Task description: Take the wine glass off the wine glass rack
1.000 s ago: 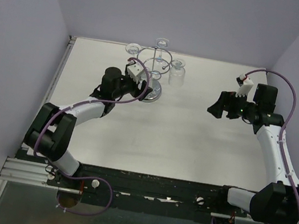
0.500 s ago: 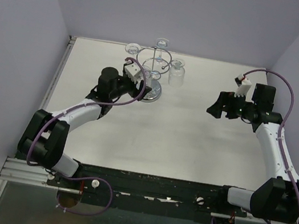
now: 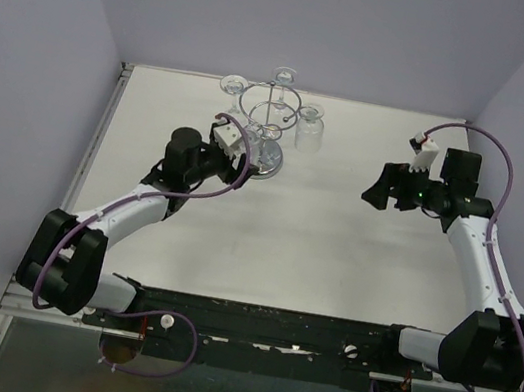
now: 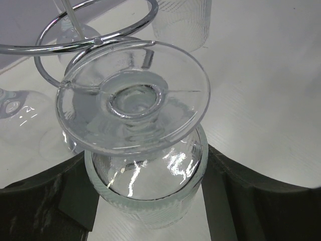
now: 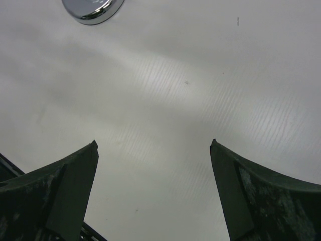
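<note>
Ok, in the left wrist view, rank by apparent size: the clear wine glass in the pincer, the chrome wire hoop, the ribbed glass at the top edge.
1. Clear wine glass, largest, but also nearest the camera.
2. Chrome wire hoop, partly out of frame.
3. Ribbed clear glass, cut off at the top, so unsure.

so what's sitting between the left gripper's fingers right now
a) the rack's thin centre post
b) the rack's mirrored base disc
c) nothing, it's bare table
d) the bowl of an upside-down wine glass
d: in the left wrist view the left gripper has the clear bowl of the wine glass between its fingers, with the foot toward the camera and the chrome hoop of the wine glass rack just behind it.
</note>
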Available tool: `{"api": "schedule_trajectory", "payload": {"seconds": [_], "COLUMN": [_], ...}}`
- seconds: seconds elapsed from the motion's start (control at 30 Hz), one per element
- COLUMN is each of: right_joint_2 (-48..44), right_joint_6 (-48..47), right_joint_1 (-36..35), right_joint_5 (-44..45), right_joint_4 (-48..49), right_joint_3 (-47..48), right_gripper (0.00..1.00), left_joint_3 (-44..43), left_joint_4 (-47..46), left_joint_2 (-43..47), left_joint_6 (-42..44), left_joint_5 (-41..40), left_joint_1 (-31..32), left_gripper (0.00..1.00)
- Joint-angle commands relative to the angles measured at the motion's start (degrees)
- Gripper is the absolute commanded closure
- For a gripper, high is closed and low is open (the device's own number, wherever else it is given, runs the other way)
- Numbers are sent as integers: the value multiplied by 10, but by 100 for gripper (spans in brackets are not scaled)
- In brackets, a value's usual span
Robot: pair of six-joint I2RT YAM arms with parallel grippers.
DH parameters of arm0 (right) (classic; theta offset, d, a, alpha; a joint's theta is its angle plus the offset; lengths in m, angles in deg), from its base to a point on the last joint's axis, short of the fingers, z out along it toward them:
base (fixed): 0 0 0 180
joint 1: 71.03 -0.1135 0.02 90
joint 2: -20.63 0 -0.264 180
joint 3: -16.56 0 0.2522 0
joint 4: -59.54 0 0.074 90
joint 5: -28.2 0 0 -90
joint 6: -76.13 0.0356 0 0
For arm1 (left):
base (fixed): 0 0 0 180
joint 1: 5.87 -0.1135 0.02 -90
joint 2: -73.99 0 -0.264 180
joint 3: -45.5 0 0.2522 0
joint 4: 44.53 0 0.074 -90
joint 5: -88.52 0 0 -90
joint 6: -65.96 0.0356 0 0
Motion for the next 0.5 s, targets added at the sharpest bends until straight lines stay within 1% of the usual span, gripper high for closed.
{"api": "schedule_trajectory", "payload": {"seconds": [0.0, 0.1, 0.23, 0.33, 0.37, 0.47], "right_joint_2": [-14, -19, -27, -41, -43, -48], "right_joint_6": [-15, -18, -32, -66, -78, -102], "right_joint_1": [4, 4, 4, 4, 3, -4], "right_joint_5": [-12, -14, -13, -14, -20, -14], "right_joint_4": [0, 0, -1, -2, -3, -3], "right_joint_3": [-15, -18, -19, -13, -9, 14], "right_gripper": [0, 0, 0, 0, 2, 8], "left_joint_3": [3, 3, 4, -5, -11, -57], "left_joint_4": [-13, 10, 68, 139, 166, 270], "left_joint_2": [36, 59, 110, 148, 158, 164], "left_joint_6": [8, 6, -6, -18, -24, -24], "left_joint_5": [11, 5, -14, -24, -21, 27], "left_joint_1": [2, 1, 2, -1, -3, -21], "left_gripper": [100, 100, 100, 100, 100, 100]}}
